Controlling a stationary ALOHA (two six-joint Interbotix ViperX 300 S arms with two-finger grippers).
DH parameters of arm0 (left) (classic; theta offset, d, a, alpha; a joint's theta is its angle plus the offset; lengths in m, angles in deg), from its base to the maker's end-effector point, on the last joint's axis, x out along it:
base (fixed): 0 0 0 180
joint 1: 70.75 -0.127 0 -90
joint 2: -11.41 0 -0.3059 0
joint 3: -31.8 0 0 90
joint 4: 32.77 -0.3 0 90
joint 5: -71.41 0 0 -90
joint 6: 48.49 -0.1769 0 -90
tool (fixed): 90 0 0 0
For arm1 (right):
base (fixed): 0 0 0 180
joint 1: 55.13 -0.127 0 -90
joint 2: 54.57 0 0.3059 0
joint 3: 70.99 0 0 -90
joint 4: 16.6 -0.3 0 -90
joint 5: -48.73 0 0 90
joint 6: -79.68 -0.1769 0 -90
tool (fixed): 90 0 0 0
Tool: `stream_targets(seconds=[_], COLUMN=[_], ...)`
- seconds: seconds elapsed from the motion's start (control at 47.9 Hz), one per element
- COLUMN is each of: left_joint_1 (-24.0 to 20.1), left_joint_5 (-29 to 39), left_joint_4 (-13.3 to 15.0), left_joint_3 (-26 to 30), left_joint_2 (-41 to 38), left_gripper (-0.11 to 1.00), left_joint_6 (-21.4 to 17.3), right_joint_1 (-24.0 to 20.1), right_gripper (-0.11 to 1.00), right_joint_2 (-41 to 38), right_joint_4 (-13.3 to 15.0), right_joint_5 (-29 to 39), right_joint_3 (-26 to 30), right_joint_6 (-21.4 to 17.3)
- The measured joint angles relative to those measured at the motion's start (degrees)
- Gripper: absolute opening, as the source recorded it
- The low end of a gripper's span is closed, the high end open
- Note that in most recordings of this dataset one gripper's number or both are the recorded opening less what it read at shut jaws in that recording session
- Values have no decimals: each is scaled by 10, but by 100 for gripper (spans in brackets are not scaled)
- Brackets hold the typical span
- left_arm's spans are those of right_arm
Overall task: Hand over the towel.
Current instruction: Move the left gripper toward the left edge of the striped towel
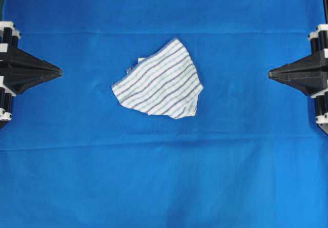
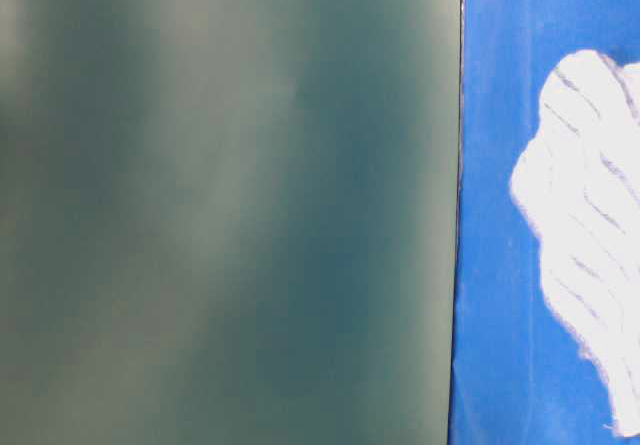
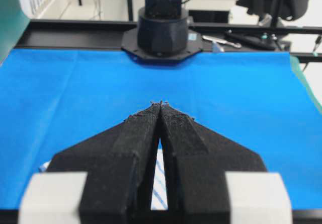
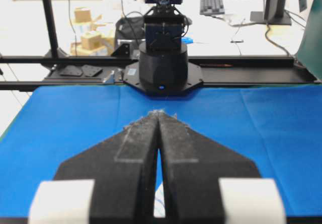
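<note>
Towel point(image 1: 159, 82) lies mid-cloth so either arm reaches it; left gripper point(image 1: 59, 73) at nine, right gripper point(image 1: 270, 74) at three (both pinched together, empty).

soft striped towel point(image 1: 160, 81) on matt blue cloth point(image 1: 164, 177); black fingers point(image 3: 146, 128) look rough and grainy

towel point(image 1: 160, 81): white w/ thin grey-blue + light blue stripes, running diagonal in overhead view; looks washed-out white w/ faint purplish stripes in table-level view. cloth point(image 1: 164, 177) under it: plain saturated blue, no pattern. left gripper point(image 1: 57, 73) & right gripper point(image 1: 271, 74): matte black fingers, white blocks at the finger bases. arm bases in wrist views: black. big blurred panel point(image 2: 230, 205) in table-level view: dull grey-green. frame rails point(image 4: 241, 75) behind cloth: black.
</note>
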Motion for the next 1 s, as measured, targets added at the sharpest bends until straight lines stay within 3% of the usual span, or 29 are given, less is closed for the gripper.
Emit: stream_targets(seconds=[0.292,0.563,0.668,0.855,0.939,1.001], left_joint_1=[3,-12,-25,-39,-40,-42], left_joint_5=[-8,-10,-8,25,65,96], left_joint_4=[11,11,11,11,11,11], left_joint_3=[4,47,66,101,128,149], left_joint_2=[-12,-102,-144,-240,-293,-331], left_gripper=[0,2,24,78,92,94], left_joint_6=[-4,-6,-6,-1,-4,-4], right_joint_1=[-1,0,0,0,0,0], right_gripper=[0,0,0,0,0,0], right_joint_2=[0,-1,-3,-8,-11,-13], right_joint_4=[0,-1,-1,-1,-1,-1], right_joint_5=[4,5,6,14,16,17], right_joint_3=[4,4,4,4,4,4], right_joint_6=[0,0,0,0,0,0])
